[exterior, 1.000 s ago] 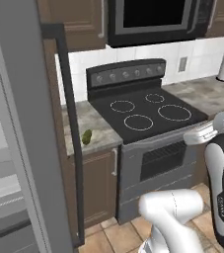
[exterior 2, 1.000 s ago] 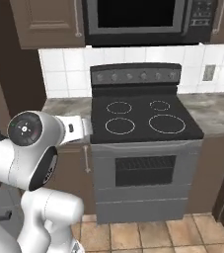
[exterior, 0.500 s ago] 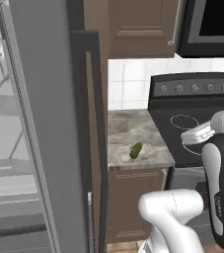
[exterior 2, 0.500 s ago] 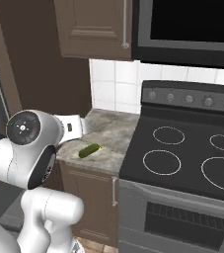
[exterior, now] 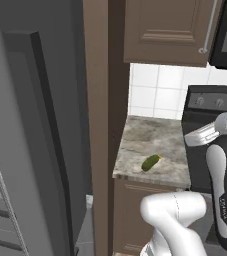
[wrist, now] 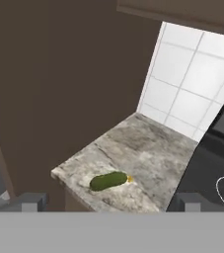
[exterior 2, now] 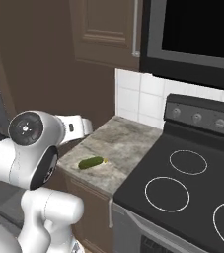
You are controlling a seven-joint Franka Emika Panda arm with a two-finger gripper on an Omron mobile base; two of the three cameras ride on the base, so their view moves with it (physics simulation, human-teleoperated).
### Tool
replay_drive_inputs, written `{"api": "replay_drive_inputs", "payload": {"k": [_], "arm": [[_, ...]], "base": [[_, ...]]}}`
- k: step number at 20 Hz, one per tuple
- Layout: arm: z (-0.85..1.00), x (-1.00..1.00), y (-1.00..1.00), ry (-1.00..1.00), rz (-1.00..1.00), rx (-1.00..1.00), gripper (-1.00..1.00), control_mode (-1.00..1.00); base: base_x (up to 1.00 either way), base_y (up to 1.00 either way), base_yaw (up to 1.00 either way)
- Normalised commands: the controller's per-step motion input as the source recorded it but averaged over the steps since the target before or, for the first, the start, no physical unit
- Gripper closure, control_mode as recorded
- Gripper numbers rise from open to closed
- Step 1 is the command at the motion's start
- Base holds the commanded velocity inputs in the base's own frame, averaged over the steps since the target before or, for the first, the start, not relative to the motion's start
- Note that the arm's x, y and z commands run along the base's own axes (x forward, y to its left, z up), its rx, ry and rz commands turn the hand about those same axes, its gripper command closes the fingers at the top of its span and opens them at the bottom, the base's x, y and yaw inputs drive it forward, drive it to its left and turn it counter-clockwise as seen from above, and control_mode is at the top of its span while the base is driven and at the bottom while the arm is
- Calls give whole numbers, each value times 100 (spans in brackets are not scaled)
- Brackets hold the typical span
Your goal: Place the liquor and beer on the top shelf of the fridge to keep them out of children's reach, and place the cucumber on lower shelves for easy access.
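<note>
The cucumber [exterior: 151, 162] is small, green and oblong. It lies alone on the speckled stone counter [exterior: 150, 140] near its front edge, also seen from the right [exterior 2: 91, 162]. In the hand view my gripper [wrist: 111, 203] hangs open above and in front of the cucumber [wrist: 108, 181], not touching it, with nothing between its fingertips. The fridge [exterior: 35, 130] shows its dark grey door at the left, with light grey interior panels at the lower left edge. The liquor, the beer, the top shelf and the lower shelves are out of view.
A black stove [exterior 2: 182, 183] adjoins the counter on the right, under a dark microwave [exterior 2: 197, 34]. A tall brown cabinet panel [exterior: 102, 100] stands between fridge and counter. Brown upper cabinets [exterior: 170, 27] hang above, and white tiles [wrist: 192, 84] back the counter.
The whole picture has shifted: the camera has moved left, so the stove slid to the right and the counter with the cucumber came closer. The gripper stays open.
</note>
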Motion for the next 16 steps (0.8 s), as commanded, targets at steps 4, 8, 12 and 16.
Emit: {"api": "replay_drive_inputs", "payload": {"k": [4,8,12,16], "arm": [[0,0,0,0,0,0,-100,100],[-14,0,-5,0,4,0,-100,-100],[-56,6,-30,0,0,0,-100,-100],[-58,32,-35,14,-12,0,-100,-100]], "base": [[48,-11,41],[15,-8,23],[0,0,0],[0,0,0]]}}
